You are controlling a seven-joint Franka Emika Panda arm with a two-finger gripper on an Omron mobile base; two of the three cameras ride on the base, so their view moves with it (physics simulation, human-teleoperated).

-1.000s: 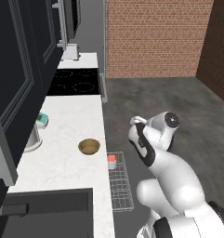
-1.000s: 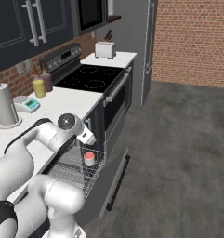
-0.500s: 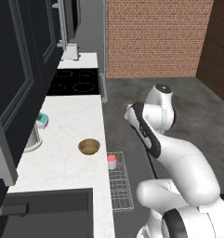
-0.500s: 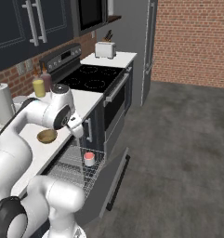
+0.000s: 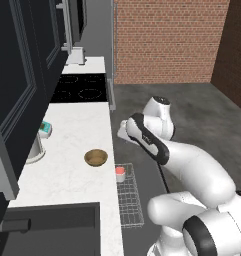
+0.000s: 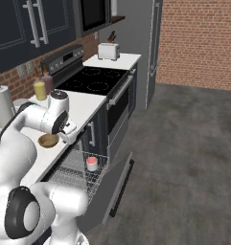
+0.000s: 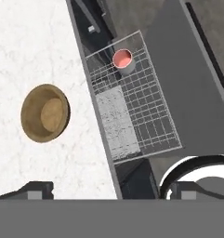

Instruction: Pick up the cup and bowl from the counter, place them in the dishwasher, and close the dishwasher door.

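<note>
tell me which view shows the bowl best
The hand view: it looks straight down on the bowl, showing its whole rim and darker inside on the counter. The left base view shows it smaller and slanted; in the right base view the arm covers part of it.

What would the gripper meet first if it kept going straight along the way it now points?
Probably the edge of the white marble-look counter, where it borders the grey wire dishwasher rack. The hand view looks straight down there, between the golden-brown bowl and the pinkish cup in the rack. Depth is unclear.
</note>
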